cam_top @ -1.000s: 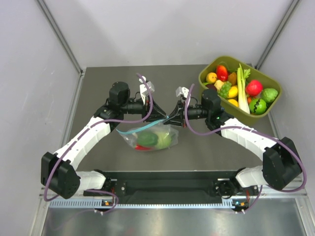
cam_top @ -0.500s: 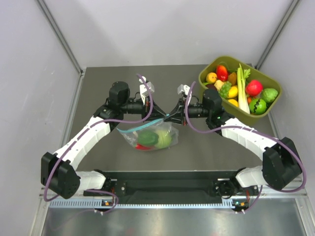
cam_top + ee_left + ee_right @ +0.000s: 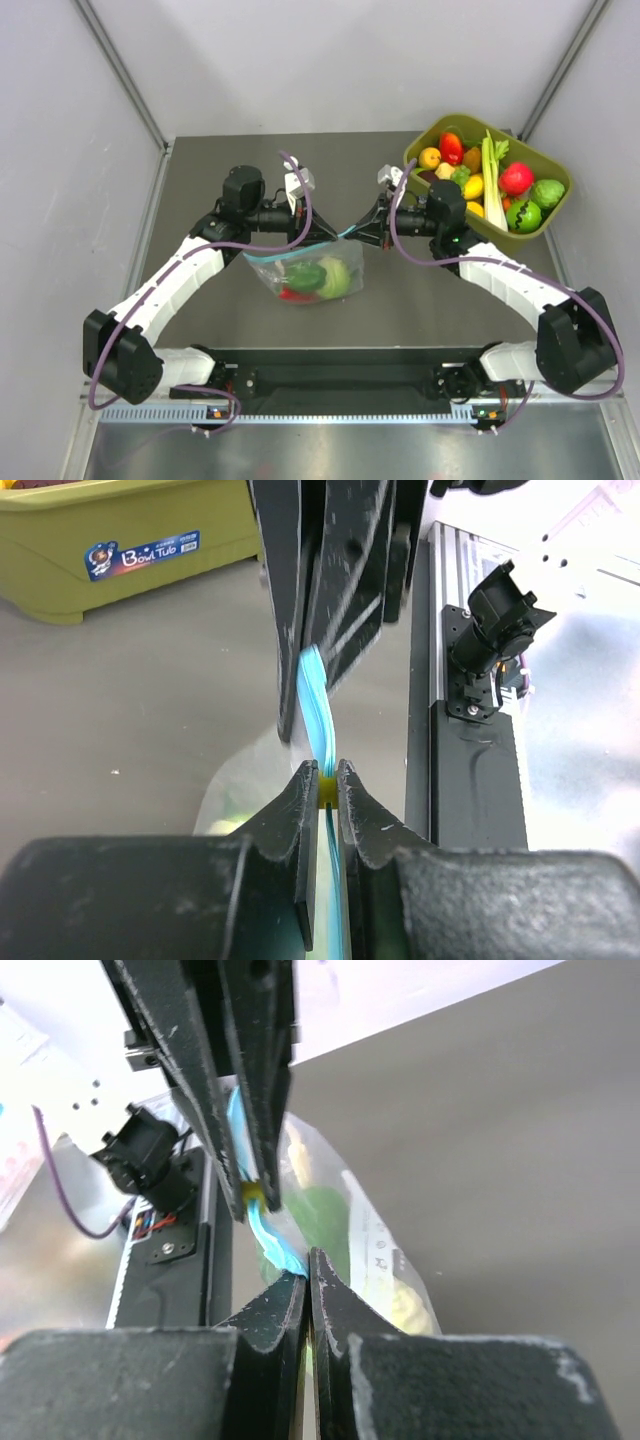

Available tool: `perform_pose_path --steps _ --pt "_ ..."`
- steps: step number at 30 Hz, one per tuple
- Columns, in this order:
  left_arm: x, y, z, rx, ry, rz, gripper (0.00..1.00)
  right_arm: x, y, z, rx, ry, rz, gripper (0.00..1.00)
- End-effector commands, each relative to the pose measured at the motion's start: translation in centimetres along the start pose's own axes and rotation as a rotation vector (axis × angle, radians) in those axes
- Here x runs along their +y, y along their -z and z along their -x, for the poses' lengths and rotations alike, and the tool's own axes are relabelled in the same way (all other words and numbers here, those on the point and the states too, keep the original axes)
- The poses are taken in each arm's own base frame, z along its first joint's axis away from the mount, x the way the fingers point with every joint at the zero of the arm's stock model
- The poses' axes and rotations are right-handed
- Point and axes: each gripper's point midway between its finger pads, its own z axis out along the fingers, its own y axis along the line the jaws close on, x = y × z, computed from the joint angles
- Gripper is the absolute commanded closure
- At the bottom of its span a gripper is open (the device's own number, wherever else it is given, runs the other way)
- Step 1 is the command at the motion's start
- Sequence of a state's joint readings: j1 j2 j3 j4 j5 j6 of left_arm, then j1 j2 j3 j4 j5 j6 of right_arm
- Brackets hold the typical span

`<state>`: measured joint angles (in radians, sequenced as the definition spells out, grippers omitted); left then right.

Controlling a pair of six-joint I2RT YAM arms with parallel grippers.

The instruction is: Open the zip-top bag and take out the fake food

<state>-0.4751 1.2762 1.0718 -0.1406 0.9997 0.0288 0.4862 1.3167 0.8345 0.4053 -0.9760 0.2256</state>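
The zip-top bag [image 3: 312, 278] hangs between both grippers over the table's middle, its teal zip strip [image 3: 300, 247] pulled taut. Inside show a pale green cabbage [image 3: 336, 277], a dark green pepper [image 3: 304, 277] and a red chili [image 3: 289, 296]. My left gripper [image 3: 322, 236] is shut on the strip at its yellow slider [image 3: 327, 789]; in the left wrist view the gripper [image 3: 328, 778] pinches it. My right gripper [image 3: 362, 230] is shut on the strip's end; in the right wrist view the gripper [image 3: 308, 1278] holds the teal strip [image 3: 272, 1245], with the bag [image 3: 380, 1260] behind.
An olive-green tub [image 3: 548, 222] of toy fruit and vegetables stands at the back right, close behind the right arm; it also shows in the left wrist view [image 3: 120, 555]. A black rail [image 3: 340, 380] runs along the near edge. Grey walls close in both sides.
My right gripper has pulled to the right and back, towards the tub, with the strip's end. The strip has stretched tauter and the bag has swung slightly right. The left gripper has held still.
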Motion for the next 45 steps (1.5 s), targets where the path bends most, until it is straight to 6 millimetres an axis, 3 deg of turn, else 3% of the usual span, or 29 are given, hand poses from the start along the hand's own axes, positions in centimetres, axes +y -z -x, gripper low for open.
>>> perform_pose_path --steps 1,19,31,37,41,45 --pt "-1.1 0.1 0.9 -0.001 -0.027 -0.040 1.00 -0.9 1.7 3.7 -0.101 0.109 -0.073 1.00" --pt "-1.0 0.3 0.9 0.006 -0.030 -0.025 1.00 -7.3 6.3 6.1 -0.200 0.068 -0.362 1.00" --pt "-1.0 0.4 0.9 0.010 -0.036 -0.018 1.00 -15.1 7.7 7.8 -0.253 -0.001 -0.517 1.00" --pt "-1.0 0.5 0.9 0.012 -0.040 -0.013 1.00 -17.4 8.7 9.1 -0.306 -0.008 -0.569 1.00" --pt "-1.0 0.6 1.1 0.008 -0.048 -0.004 1.00 -18.1 8.4 9.8 -0.308 -0.018 -0.551 1.00" --pt "-0.7 0.7 1.1 0.010 -0.053 0.017 1.00 -16.8 8.3 9.3 -0.299 -0.018 -0.515 1.00"
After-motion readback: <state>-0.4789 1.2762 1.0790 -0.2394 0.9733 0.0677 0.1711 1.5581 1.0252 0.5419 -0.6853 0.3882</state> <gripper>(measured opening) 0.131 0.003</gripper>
